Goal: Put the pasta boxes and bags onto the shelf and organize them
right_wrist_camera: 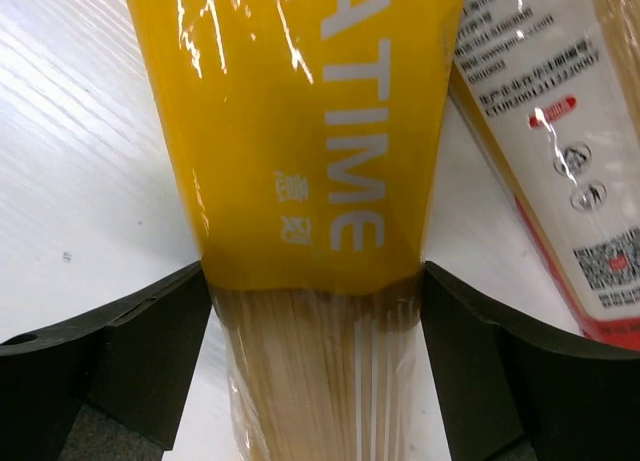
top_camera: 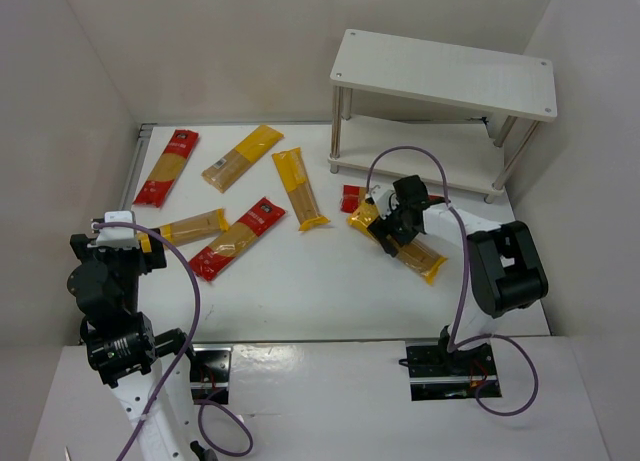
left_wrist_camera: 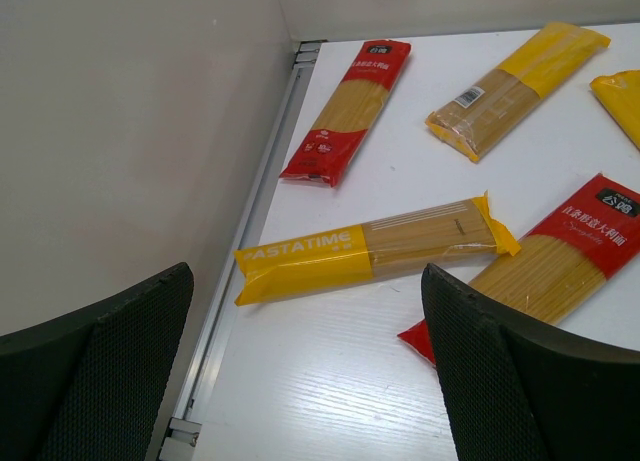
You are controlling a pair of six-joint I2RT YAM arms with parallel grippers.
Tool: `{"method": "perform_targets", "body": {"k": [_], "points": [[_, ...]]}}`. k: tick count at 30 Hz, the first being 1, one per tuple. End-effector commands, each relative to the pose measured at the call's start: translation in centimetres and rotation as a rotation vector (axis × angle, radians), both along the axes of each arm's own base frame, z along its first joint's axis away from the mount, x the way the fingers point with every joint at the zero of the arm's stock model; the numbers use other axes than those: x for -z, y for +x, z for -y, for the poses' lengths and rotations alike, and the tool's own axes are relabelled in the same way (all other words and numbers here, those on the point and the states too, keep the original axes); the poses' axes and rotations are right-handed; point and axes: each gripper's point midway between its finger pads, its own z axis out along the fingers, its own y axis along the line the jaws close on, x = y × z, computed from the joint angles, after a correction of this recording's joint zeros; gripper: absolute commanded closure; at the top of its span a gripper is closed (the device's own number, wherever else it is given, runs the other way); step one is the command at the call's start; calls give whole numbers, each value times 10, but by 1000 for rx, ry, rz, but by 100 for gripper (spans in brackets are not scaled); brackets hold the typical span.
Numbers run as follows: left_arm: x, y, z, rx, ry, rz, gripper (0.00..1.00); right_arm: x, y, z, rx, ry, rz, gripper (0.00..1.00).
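One yellow pack [right_wrist_camera: 300, 181] is held across its width in the right gripper [right_wrist_camera: 315, 311] jaws, low on the worktop [top_camera: 300, 291], just near of the shelf [top_camera: 445, 73]. The grip looks off-centre, so lift level, expect droop and clear the red pack [right_wrist_camera: 560, 181]. Left gripper [left_wrist_camera: 308, 276] jaws are wide.

Glossy, crinkled plastic film wraps the yellow pack [right_wrist_camera: 300, 131], catching glare. The worktop [right_wrist_camera: 80, 181] is white with faint wood grain. The shelf [top_camera: 445, 73] has matt white boards on shiny metal legs [top_camera: 337, 131]. The left claw [left_wrist_camera: 305, 371] has matt black fingers [left_wrist_camera: 520, 381] with fine mesh texture.
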Motion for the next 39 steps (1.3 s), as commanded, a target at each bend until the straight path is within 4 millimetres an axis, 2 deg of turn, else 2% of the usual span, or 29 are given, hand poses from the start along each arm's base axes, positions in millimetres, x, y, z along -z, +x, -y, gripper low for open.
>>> {"method": "perform_targets", "body": {"k": [1,2,3,4,6,7,8,10,11,12,14,15,18,20,21,25,28,31,32,35,36,39], "points": [[-10,0,0,-4,0,47,0,15,-17,-10,-58,43,-97,11],[-10,0,0,-4,0,47,0,20,-23,-10,-69,40,-129,15],[-10,0,0,-4,0,47,0,17,-19,-11,-69,43,-118,18],[-10,0,0,-4,0,47,0,20,-24,-10,-69,36,-142,23],[-10,0,0,-4,0,47,0,25,-28,-8,-76,27,-167,70],[-10,0,0,-4,0,47,0,25,-28,-6,-61,18,-167,96],[-10,0,0,-4,0,47,0,22,-29,-6,-61,18,-167,100],[-10,0,0,-4,0,47,0,14,-36,-14,-107,63,-174,100],[-10,0,0,-4,0,47,0,3,-31,-19,-100,92,-147,100],[-10,0,0,-4,0,47,0,-22,-27,-26,-101,156,-93,100],[-10,0,0,-4,0,47,0,-54,-21,-36,-107,222,-13,100],[-10,0,0,-4,0,47,0,-84,-15,-40,-114,256,73,100],[-10,0,0,-4,0,47,0,-127,-4,-41,-69,298,192,100],[-10,0,0,-4,0,47,0,-140,4,-32,8,294,250,100],[-10,0,0,-4,0,47,0,-155,11,-31,23,306,317,100],[-10,0,0,-4,0,47,0,-173,29,-11,167,297,429,100],[-10,0,0,-4,0,47,0,-180,46,21,312,235,519,100],[-10,0,0,-4,0,47,0,-185,60,39,386,214,572,100],[-10,0,0,-4,0,47,0,-185,64,50,433,194,589,100],[-10,0,0,-4,0,47,0,-192,75,62,480,170,637,100],[-10,0,0,-4,0,47,0,-200,78,70,501,152,667,100],[-10,0,0,-4,0,47,0,-201,87,85,555,104,708,100]]}}
